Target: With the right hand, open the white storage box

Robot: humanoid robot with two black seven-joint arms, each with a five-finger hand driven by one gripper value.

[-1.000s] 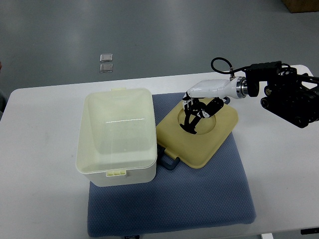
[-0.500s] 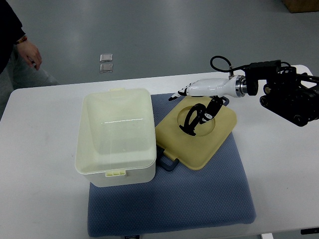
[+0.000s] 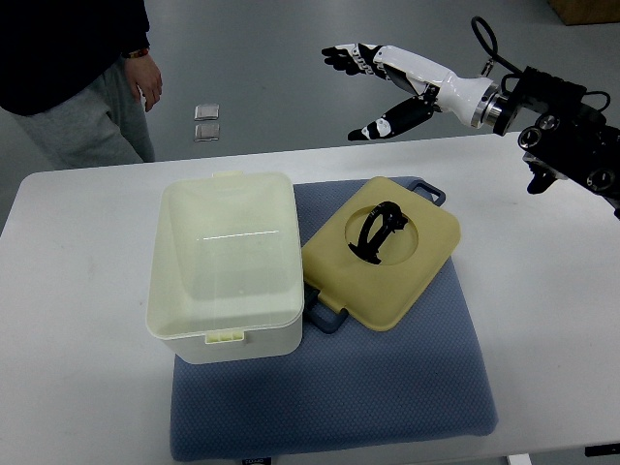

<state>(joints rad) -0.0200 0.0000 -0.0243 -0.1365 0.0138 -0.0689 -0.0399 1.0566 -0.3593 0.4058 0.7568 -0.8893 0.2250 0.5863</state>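
Observation:
The white storage box (image 3: 225, 266) stands on the left part of a blue-grey mat (image 3: 387, 378), with no lid on it. Its mustard-tan lid (image 3: 383, 254) lies flat on the mat just right of the box, black handle (image 3: 379, 231) up in a round recess. My right hand (image 3: 373, 87) is raised well above and behind the lid, over the floor beyond the table's far edge. Its fingers are spread and hold nothing. The left arm does not show.
A person in dark top and grey trousers (image 3: 82, 73) stands at the far left behind the white table (image 3: 77, 387). Two small grey squares (image 3: 206, 121) lie on the floor beyond the table. My right arm's black wrist unit (image 3: 572, 136) hangs over the table's right corner.
My right hand let go of the lid's handle, lifted up and away to the back, and spread its fingers. The lid stays on the mat. A person has stepped into view at the far left.

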